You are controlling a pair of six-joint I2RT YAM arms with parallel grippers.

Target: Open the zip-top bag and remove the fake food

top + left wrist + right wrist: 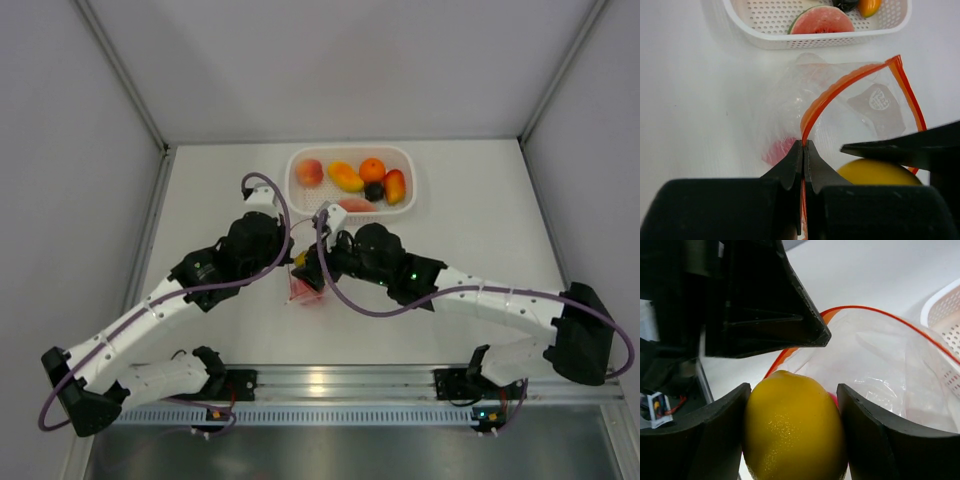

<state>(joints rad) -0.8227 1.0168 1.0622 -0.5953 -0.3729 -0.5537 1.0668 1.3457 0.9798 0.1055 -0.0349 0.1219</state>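
Observation:
The zip-top bag (790, 100) hangs open above the table, its orange-red zip strip (850, 80) arched upward. My left gripper (804, 144) is shut on one side of that strip. My right gripper (792, 410) is shut on a yellow lemon (792, 430) at the bag's mouth; the lemon also shows in the left wrist view (875, 172). A pink-red piece (777, 152) stays inside the bag. In the top view both grippers meet over the bag (308, 292) at the table's middle. The other fake food lies in the white basket (300, 195).
The white perforated basket (765, 40) stands just behind the bag, holding a watermelon slice (821, 22), a peach (309, 172), a mango (345, 177), an orange (372, 169) and other pieces. Grey walls enclose the table on the left, right and back.

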